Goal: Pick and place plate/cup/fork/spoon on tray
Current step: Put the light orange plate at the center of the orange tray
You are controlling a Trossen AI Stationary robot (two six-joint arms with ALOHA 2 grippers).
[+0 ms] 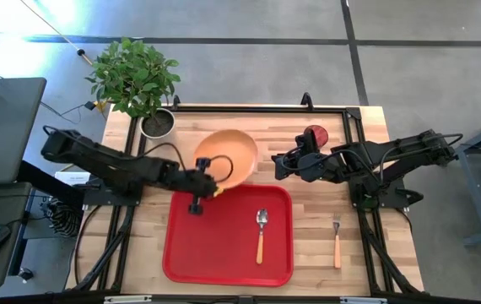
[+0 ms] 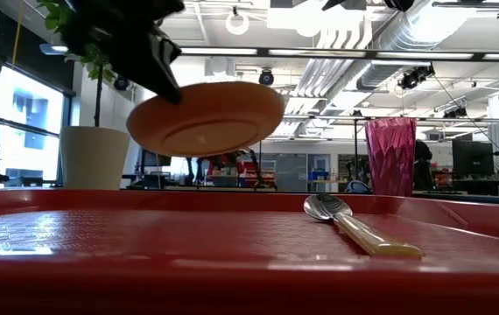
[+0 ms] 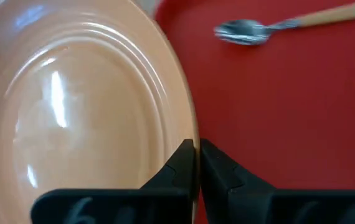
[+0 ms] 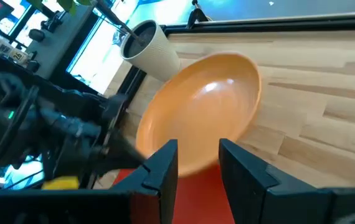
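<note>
The orange plate [image 1: 228,154] hangs tilted in the air over the far edge of the red tray [image 1: 215,253]. My left gripper [image 1: 204,181] is shut on the plate's rim. The plate also shows in the low view [image 2: 206,118] and in the left wrist view [image 3: 84,112]. The tan-handled spoon [image 1: 261,232] lies on the tray. The orange-handled fork [image 1: 336,241] lies on the table to the right of the tray. The dark red cup [image 1: 316,135] stands upright on the table behind my right gripper [image 1: 278,163], which is open and empty to the right of the plate. My left gripper pinches the plate's rim [image 3: 190,134] at its near left side between its two fingers, one on the upper face and one on the underside. The fingers come from the table's left. The plate is lifted clear and tilted, its underside [image 2: 210,127] showing in the low view.
A potted plant in a pale pot [image 1: 158,123] stands at the table's far left, close behind the plate. Bare wood shows to the right of the tray around the fork. A black frame runs along the table's edges.
</note>
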